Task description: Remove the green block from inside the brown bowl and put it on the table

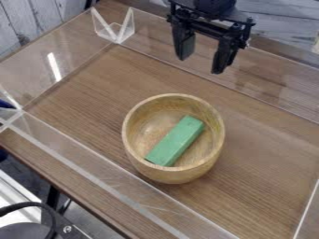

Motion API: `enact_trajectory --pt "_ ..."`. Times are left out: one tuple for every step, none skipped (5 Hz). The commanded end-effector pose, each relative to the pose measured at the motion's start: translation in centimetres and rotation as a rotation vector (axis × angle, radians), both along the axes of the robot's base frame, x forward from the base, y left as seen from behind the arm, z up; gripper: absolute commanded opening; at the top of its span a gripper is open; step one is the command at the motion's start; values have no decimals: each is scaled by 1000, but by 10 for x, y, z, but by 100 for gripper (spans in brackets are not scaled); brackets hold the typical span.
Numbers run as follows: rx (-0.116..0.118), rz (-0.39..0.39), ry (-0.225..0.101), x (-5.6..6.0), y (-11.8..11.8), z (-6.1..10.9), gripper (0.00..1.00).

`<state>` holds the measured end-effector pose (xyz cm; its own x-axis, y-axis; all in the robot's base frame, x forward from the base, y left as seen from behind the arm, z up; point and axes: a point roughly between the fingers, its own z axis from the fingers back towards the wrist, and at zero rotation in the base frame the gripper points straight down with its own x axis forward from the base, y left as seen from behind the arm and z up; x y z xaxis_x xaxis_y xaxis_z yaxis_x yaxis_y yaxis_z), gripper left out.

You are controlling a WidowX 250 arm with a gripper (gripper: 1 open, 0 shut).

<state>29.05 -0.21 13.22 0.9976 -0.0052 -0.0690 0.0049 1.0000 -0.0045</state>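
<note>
table: the brown wood-grain flat table (77, 101) fills most of what i can see from here, with its grain running across it in fine darker streaks. clear edging shows along its lower left side and again at the far right.

bowl: the round light-brown wooden bowl with the thick rim (149, 118) sits upright on the table, a bit below the middle of the view, its open top facing up so i can look right down into it.

gripper: the black two-fingered robot gripper (203, 58) hangs at the top of the view, right of centre. it's open, its two dark fingers well apart and nothing between them. it isn't touching the bowl; in the view it shows above the rim.

cables: some black curved cables (18, 170) show at the lower left, outside the table's edge.

clear piece: a small see-through angular piece with pale edges (115, 22) shows near the upper left, left of the gripper.

block: the small bright green rectangular block (174, 141) is inside the bowl, lying flat on the bottom. it's set slantwise, one end towards the upper right of the view, the other towards the lower left.
</note>
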Motion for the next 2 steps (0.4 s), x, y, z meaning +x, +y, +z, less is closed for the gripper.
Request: enact_trajectory --pt "5 -19 25 -11 1 -9 100" --pt "12 -43 47 -31 6 -25 100"
